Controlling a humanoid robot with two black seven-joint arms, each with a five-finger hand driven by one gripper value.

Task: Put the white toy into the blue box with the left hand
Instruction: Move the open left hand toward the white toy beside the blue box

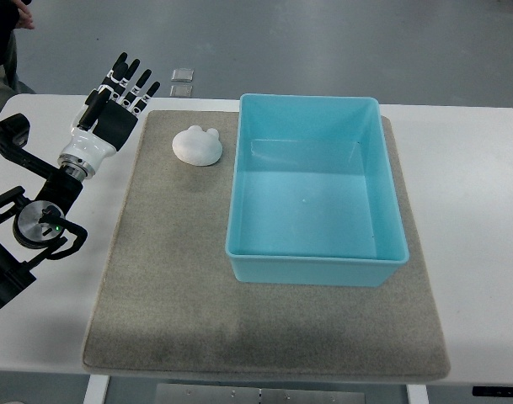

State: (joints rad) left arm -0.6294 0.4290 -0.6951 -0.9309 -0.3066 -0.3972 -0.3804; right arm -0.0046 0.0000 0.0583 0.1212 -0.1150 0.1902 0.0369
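Note:
A small white toy (197, 145) with two rounded ears lies on the grey-brown mat (172, 278), just left of the light blue box (391, 252). The box is open-topped and holds nothing. My left hand (121, 97) is black and white, hovering beside the mat's far-left corner, a short way left of the toy and not touching it. Its fingers (131, 77) are straight and spread, pointing away from me, with nothing in them. My right arm does not show.
The mat covers most of a white table (475, 185). My left arm's black joints (37, 223) fill the left edge. Two small clear squares (182, 81) lie on the floor beyond the table. A person's sleeve and hand (12, 21) show at the top left corner.

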